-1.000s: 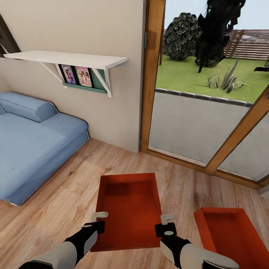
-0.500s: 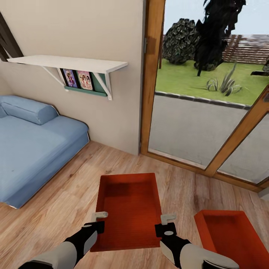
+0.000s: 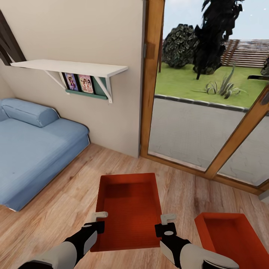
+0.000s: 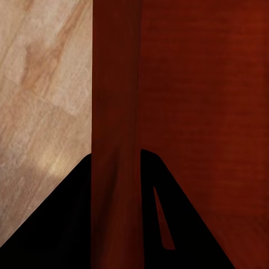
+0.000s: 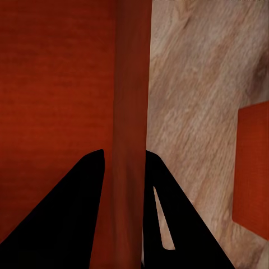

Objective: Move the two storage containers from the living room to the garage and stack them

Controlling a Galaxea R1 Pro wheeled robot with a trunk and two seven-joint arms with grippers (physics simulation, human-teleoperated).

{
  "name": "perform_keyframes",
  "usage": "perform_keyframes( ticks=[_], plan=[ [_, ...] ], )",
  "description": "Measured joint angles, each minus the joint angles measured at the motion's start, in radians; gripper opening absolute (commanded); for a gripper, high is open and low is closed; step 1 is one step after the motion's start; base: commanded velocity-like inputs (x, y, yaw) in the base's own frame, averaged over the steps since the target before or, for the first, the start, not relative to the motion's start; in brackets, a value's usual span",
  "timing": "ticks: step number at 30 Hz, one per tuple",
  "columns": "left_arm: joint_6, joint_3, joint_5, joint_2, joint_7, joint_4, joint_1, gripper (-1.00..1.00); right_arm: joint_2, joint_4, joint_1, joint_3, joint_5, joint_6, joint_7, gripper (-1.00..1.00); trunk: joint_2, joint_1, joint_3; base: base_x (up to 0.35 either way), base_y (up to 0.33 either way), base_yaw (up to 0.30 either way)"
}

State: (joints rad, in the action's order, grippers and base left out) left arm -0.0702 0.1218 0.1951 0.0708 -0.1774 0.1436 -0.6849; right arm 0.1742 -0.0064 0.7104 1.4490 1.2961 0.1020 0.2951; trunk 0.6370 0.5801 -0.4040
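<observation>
Containers, two, orange-red, open-topped. We list the first container (image 3: 129, 211) between our two arms, over the wood floor (image 3: 67, 201) of the living room; whether it rests on the planks or hangs just clear we cannot tell. The second container (image 3: 233, 239) lies on the same floor toward the right, near the glass door (image 3: 201, 123), apart from the first.

Grippers, two. Left gripper (image 3: 99, 219) sits at the first container's left long wall; in the left wrist view that wall (image 4: 116, 140) runs between the two dark fingers (image 4: 61, 224), which close tight against it, one inside the bin and one outside. Right gripper (image 3: 167, 221) sits at the right long wall; in the right wrist view the wall (image 5: 131, 140) is likewise pinched between its fingers (image 5: 64, 218), and the second container (image 5: 252, 168) shows beyond on the planks.

Sofa (image 3: 30, 149), one, blue, against the beige wall. Shelf (image 3: 71, 67), one, white.
</observation>
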Motion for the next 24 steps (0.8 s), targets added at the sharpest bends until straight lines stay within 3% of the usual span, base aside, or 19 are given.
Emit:
perform_keyframes(
  ticks=[24],
  plan=[
    [0.001, 0.0, 0.0, 0.001, -0.002, -0.001, 0.0, -1.0, -0.001, 0.0, 0.0, 0.001, 0.0, 0.0, 0.0, -1.0, 0.0, 0.0, 0.038, 0.0, 0.0, 0.0]
  ],
)
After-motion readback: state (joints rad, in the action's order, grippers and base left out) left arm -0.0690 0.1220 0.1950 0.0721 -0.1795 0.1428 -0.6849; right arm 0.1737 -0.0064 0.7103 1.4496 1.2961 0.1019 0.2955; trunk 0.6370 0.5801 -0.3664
